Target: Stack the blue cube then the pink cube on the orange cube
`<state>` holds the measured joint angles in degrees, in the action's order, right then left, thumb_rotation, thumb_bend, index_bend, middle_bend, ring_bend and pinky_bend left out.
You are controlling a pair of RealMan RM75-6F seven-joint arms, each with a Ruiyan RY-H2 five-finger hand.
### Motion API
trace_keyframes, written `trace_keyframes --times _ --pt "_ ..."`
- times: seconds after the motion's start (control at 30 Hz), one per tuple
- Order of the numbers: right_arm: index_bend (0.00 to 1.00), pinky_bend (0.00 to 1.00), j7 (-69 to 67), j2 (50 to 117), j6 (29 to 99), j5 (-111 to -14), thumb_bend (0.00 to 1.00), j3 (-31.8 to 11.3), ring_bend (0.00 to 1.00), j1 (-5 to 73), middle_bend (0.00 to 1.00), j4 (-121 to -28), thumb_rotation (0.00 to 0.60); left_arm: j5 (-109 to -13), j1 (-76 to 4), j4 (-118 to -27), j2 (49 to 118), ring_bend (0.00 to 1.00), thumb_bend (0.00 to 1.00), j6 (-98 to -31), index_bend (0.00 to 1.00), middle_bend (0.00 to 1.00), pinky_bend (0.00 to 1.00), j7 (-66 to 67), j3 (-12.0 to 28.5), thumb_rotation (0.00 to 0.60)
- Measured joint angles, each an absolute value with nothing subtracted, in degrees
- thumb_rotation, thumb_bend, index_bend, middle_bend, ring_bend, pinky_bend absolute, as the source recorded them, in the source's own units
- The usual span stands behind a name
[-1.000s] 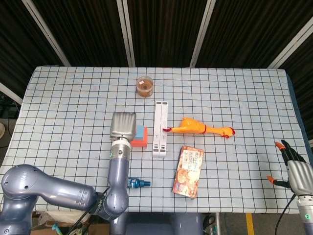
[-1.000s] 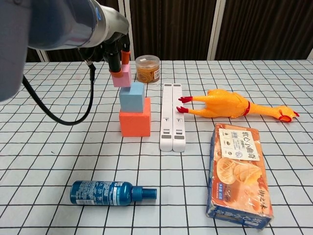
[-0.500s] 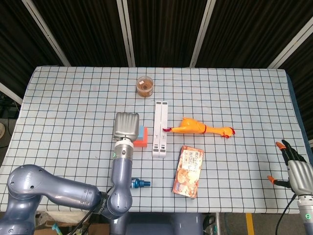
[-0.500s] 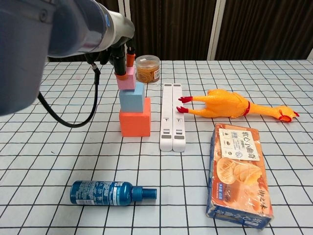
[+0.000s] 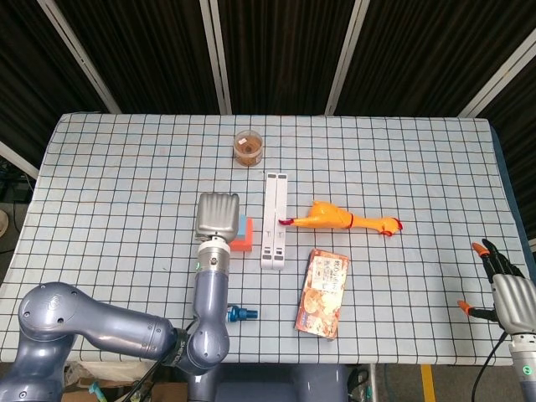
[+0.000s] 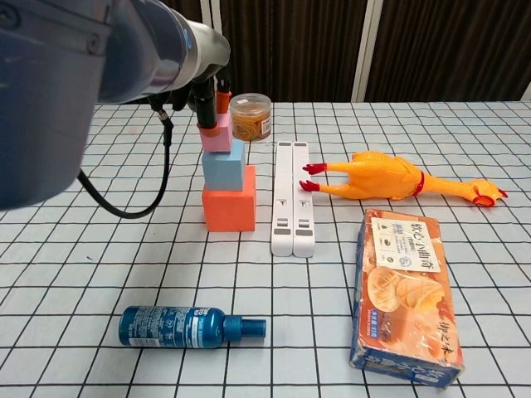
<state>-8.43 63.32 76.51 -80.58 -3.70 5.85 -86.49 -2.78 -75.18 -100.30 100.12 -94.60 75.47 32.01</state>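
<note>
Pink cube point(image 6: 216, 133) sits on top of the blue cube point(image 6: 224, 165), shifted toward that cube's left side; whether it rests flat or hangs just above cannot be told. Blue cube sits on the orange cube point(image 6: 229, 208). The stack stands near the middle of the tabletop point(image 5: 126, 184), a little toward its left edge and touching nothing else.

Left arm comes up from the near-left corner, forearm running across the near edge and wrist rising straight over the stack. Left hand point(image 5: 218, 215) points toward the far edge, palm down, its silver back facing the head camera and hiding most of the cubes in that view. In the chest view its dark, orange-tipped fingers point(image 6: 221, 99) grasp the pink cube's upper part, pinching it from above.

Right hand point(image 5: 507, 289) hangs over the tabletop near the near-right corner, fingers spread apart and holding nothing.

Just right of the stack lies a white folded laptop stand, long axis running from near edge toward far edge. Right of that, a yellow rubber chicken point(image 6: 390, 178) lies on its side, head toward the right edge. Nearer the near edge, an orange snack box point(image 6: 406, 292) lies flat. A blue spray bottle point(image 6: 187, 326) lies on its side close to the near edge, cap pointing right. A clear lidded jar point(image 6: 250, 116) with brown contents stands behind the stack, toward the far edge.
</note>
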Motion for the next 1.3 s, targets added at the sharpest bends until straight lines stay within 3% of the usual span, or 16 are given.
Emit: trace_keyframes --times 0.6,0.97,1.3 --pt "0.1 0.25 -8.7 63.2 76.7 -80.7 0.04 -3.7 0.15 5.8 0.05 -86.6 0.6 -3.2 -75.3 -99.9 100.9 0.73 0.41 -94.6 0.41 0.92 0.74 75.5 32.2 0.6" --pt "0.1 0.25 -8.8 65.3 79.1 -80.6 0.04 -1.5 0.15 2.8 0.05 -87.7 0.6 -2.6 -75.3 -100.0 101.1 0.72 0.41 -94.6 0.32 0.91 0.73 76.3 32.2 0.6" --pt "0.1 0.25 -8.7 62.5 76.2 -79.9 0.04 -4.2 0.15 5.6 0.05 -88.1 0.6 -3.0 -75.3 -101.9 100.7 0.72 0.41 -95.5 0.31 0.91 0.73 76.6 32.3 0.6"
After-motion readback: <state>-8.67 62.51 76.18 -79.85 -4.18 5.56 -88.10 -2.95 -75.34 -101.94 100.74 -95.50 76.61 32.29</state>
